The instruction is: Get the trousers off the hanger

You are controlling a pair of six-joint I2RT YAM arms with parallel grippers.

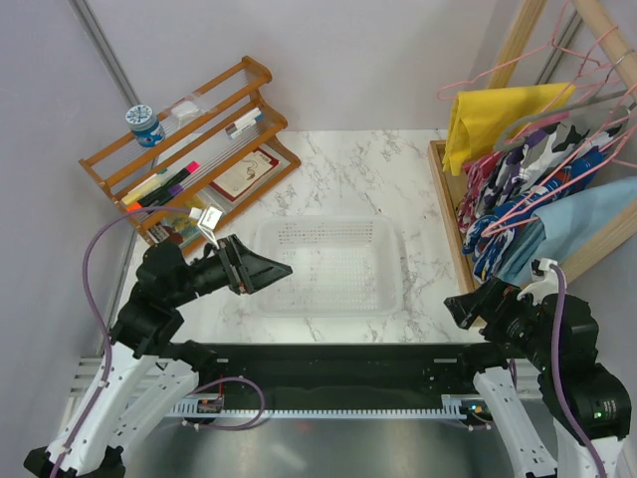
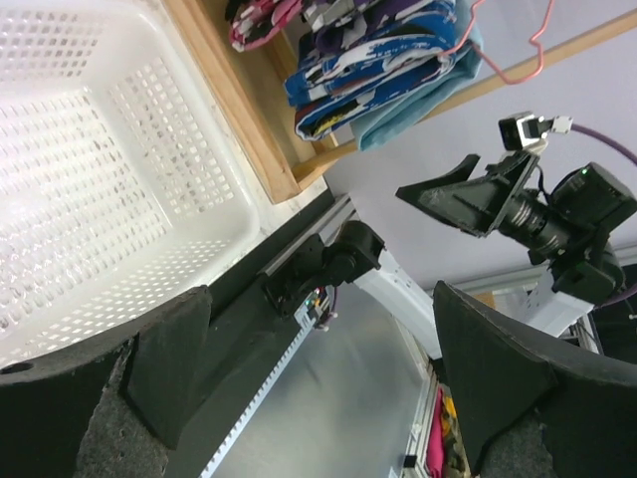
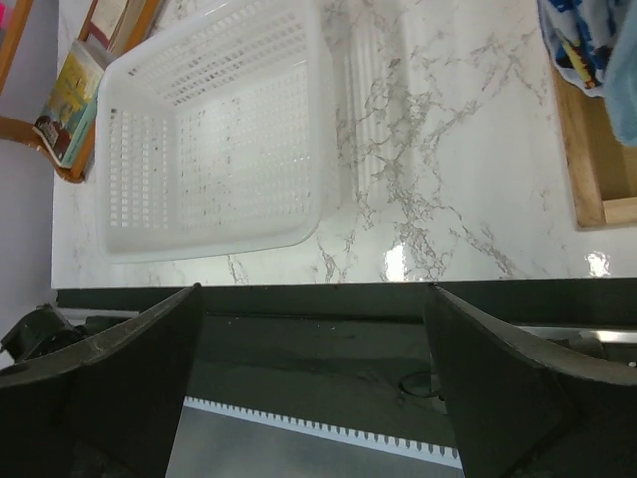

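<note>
step: pre-reach | left gripper (image 1: 267, 271), right gripper (image 1: 466, 307): fingers spread, empty | trousers (image 1: 597, 214) draped on hanger (image 1: 518, 209), far right | next, likely: right arm reaches up, grips fabric, slides it off

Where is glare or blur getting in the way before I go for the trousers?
Top external: even light, the trousers sharp. Left wrist: the basket is washed out by bright light. Right wrist: two glare spots on the table near its front edge, and its own fingers dark and out of focus.
</note>
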